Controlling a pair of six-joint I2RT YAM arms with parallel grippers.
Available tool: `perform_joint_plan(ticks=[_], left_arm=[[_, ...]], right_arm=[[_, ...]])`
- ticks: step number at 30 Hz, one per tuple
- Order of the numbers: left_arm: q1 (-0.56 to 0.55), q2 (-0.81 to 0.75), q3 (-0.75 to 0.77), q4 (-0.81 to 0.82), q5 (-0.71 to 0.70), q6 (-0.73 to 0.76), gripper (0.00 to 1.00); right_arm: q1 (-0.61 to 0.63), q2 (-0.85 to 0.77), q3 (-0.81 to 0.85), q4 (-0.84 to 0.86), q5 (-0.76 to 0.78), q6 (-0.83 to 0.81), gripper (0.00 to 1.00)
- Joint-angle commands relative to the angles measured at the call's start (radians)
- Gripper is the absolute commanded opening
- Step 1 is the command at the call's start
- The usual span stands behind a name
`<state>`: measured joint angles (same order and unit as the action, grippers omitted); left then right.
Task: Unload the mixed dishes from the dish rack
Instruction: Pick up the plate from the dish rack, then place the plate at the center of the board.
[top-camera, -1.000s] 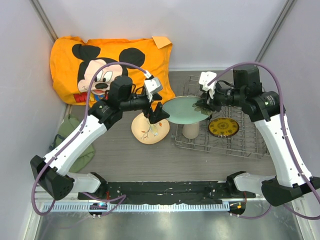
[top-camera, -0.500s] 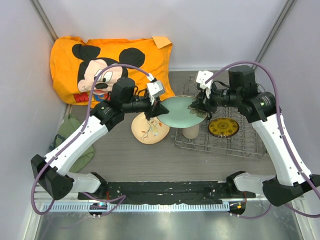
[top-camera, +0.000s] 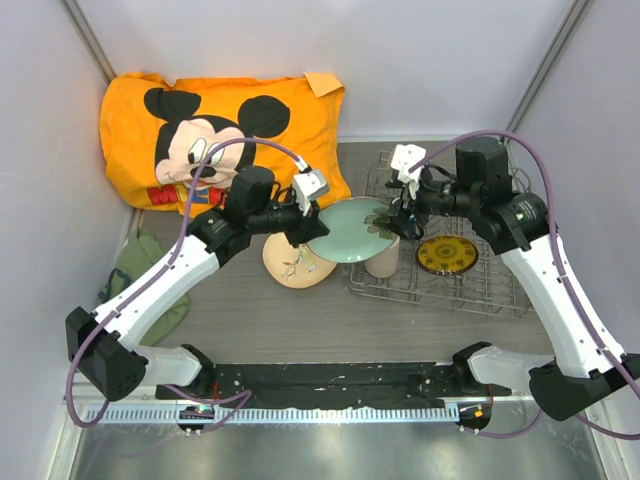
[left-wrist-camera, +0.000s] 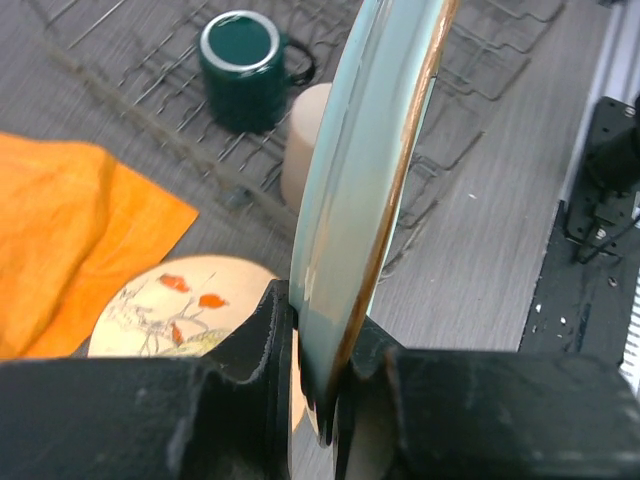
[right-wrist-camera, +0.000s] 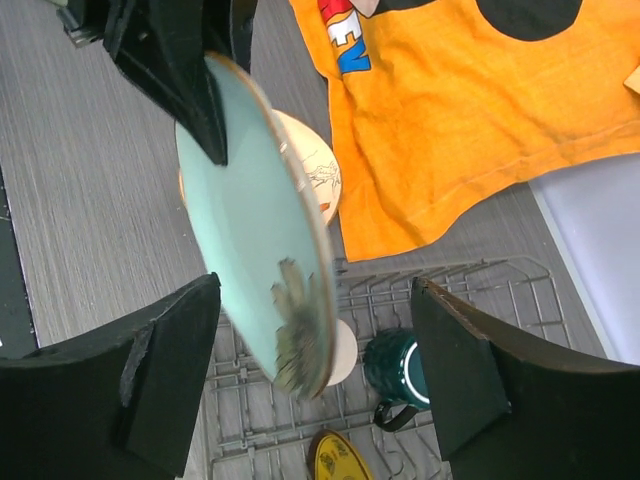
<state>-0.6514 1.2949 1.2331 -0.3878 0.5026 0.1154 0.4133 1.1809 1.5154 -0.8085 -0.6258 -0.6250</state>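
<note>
The pale-green plate (top-camera: 350, 228) hangs tilted above the left end of the dish rack (top-camera: 470, 290). My left gripper (top-camera: 308, 234) is shut on its left rim; in the left wrist view the plate (left-wrist-camera: 370, 180) stands edge-on, pinched in that gripper (left-wrist-camera: 322, 330). My right gripper (top-camera: 393, 215) is open at the plate's right rim, and its jaws stand wide on either side of the plate (right-wrist-camera: 250, 220) without touching it. A beige cup (top-camera: 380, 262), a dark teal mug (right-wrist-camera: 398, 367) and a small yellow-patterned bowl (top-camera: 447, 254) sit in the rack. The cream floral plate (top-camera: 290, 265) lies on the table.
An orange Mickey Mouse pillow (top-camera: 220, 120) fills the back left. A green cloth (top-camera: 140, 270) lies at the left wall. Enclosure walls close in on both sides and at the back. The arms' black base rail runs along the near edge.
My left gripper closed on the plate's left rim. My right gripper then opened off the right rim. The plate shifted slightly left and lower.
</note>
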Motion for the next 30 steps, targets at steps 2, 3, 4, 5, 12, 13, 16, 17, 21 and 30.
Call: perform_joint_plan(ticks=[2,3,4,5,12,13,16,17,21,30], left_arm=[[0.096,-0.066,0.009,0.158,-0.015,-0.109,0.00],[0.136,-0.068,0.005,0.165,-0.007,-0.155,0.00],[0.159,-0.066,-0.004,0.173,0.007,-0.172,0.00],[0.180,-0.068,-0.010,0.190,0.011,-0.192,0.00],[0.349,-0.037,-0.081,0.233,0.063,-0.341,0.00],[0.367,-0.029,-0.090,0.240,0.068,-0.376,0.00],[0.438,0.024,-0.136,0.280,0.123,-0.439,0.00],[0.455,0.043,-0.147,0.291,0.141,-0.482,0.00],[0.506,0.125,-0.194,0.319,0.226,-0.534,0.00],[0.507,0.250,-0.262,0.379,0.330,-0.588,0.00]], right_arm=[[0.005,-0.050,-0.037,0.063,0.040,-0.001,0.84],[0.005,-0.062,-0.047,0.065,0.046,-0.002,0.84],[0.005,-0.067,-0.052,0.066,0.049,-0.004,0.84],[0.005,-0.072,-0.058,0.068,0.052,-0.004,0.84],[0.005,-0.098,-0.106,0.072,0.075,-0.010,0.85],[0.005,-0.104,-0.109,0.074,0.080,-0.009,0.85],[0.005,-0.121,-0.123,0.088,0.093,0.002,0.85],[0.005,-0.124,-0.127,0.095,0.103,0.008,0.85],[0.005,-0.136,-0.135,0.098,0.136,0.010,0.85],[0.005,-0.152,-0.175,0.098,0.182,0.002,0.86]])
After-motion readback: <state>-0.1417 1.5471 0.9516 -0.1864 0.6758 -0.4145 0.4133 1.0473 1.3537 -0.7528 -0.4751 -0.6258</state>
